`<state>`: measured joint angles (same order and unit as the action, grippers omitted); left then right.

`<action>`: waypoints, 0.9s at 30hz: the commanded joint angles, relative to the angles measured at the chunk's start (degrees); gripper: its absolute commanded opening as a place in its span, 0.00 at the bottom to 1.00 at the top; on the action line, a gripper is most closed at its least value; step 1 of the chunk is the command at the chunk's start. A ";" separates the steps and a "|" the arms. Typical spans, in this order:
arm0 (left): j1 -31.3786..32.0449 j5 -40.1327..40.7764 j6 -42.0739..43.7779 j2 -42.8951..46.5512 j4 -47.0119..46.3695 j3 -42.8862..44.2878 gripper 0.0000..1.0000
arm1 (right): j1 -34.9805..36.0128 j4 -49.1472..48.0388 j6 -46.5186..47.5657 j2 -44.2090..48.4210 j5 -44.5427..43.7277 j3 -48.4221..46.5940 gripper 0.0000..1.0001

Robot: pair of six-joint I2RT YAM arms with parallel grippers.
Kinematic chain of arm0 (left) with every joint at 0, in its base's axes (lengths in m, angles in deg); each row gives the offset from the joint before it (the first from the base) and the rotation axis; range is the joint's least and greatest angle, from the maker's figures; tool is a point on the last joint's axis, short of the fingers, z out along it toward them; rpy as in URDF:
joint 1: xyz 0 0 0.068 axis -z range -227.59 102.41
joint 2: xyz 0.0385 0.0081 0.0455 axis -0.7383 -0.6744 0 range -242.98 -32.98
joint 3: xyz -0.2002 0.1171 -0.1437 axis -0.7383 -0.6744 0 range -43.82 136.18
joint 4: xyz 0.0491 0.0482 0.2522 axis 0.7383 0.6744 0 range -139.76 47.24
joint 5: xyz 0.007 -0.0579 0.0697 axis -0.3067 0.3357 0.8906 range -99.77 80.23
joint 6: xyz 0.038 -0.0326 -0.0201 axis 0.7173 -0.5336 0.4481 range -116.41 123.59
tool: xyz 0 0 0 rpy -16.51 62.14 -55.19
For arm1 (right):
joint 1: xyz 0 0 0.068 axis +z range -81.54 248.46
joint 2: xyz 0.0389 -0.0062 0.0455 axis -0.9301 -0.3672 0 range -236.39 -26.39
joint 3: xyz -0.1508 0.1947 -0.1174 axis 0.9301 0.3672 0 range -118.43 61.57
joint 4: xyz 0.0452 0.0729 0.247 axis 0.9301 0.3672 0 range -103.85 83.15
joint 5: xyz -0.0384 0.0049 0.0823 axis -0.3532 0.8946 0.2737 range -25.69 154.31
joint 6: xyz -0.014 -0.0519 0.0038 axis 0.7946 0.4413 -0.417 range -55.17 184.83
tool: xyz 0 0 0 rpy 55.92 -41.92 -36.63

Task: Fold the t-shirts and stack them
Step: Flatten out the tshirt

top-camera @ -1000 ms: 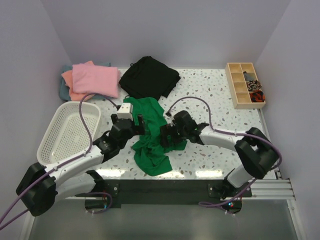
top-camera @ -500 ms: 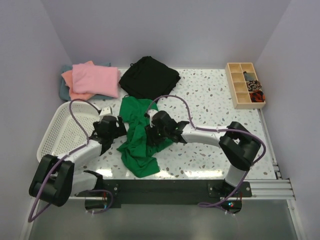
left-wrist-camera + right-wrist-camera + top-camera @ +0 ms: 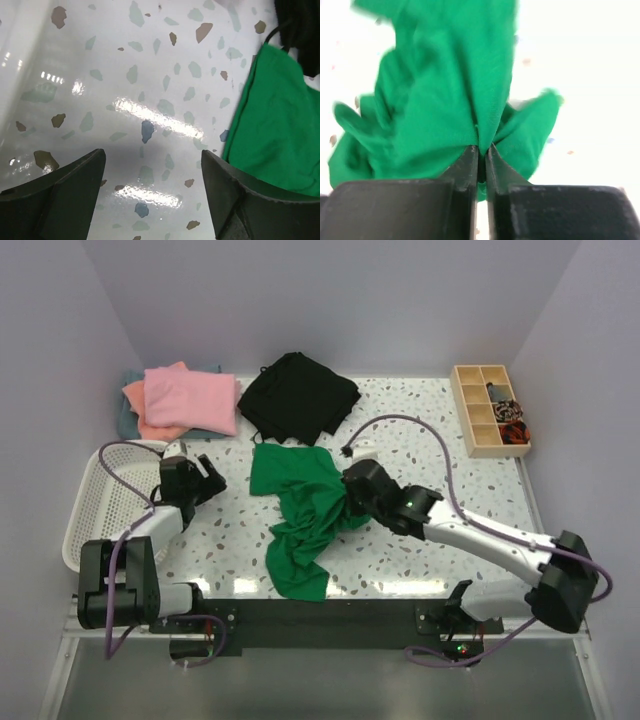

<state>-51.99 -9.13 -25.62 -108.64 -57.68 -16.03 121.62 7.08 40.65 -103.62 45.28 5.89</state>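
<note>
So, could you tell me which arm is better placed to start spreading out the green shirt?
Right, probably. The right gripper is shut on a bunched fold of the green t-shirt, whereas the left gripper hangs open over the table beside the shirt's edge, holding nothing.

Colour rundown from my side: the crumpled bright green cotton t-shirt (image 3: pixel 300 515) is one solid green, no print. Under it, the glossy white terrazzo table top (image 3: pixel 430 440) is flecked grey, teal and brown. Then there's a folded pink cloth tee (image 3: pixel 195 400), a salmon-orange tee (image 3: pixel 133 392), a grey-teal tee (image 3: pixel 125 422), a plain black folded garment (image 3: pixel 300 395) and a white plastic mesh basket (image 3: pixel 100 505). My right pincer (image 3: pixel 481 150) and left pincer (image 3: pixel 152 165) are both matte black.
</note>
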 commanded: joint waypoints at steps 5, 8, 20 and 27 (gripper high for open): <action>-3.51 -9.68 -1.82 8.67 -3.15 -5.29 0.76 | -1.40 17.56 -11.30 18.84 -29.83 5.05 0.87; -2.28 -10.74 -1.72 11.66 -3.94 -6.43 0.76 | -1.31 16.79 -10.29 26.39 -28.80 7.69 0.90; 10.82 -9.08 -3.31 10.44 -7.90 -5.11 0.71 | 5.80 9.49 0.01 -4.39 -5.66 -2.76 0.99; 11.08 -8.82 -3.66 9.39 -8.95 -5.82 0.72 | 9.15 4.12 6.60 -20.92 -3.55 -14.16 0.99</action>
<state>-41.44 -18.53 -28.39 -98.87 -62.90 -23.02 130.28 15.08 42.09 -120.30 41.13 1.45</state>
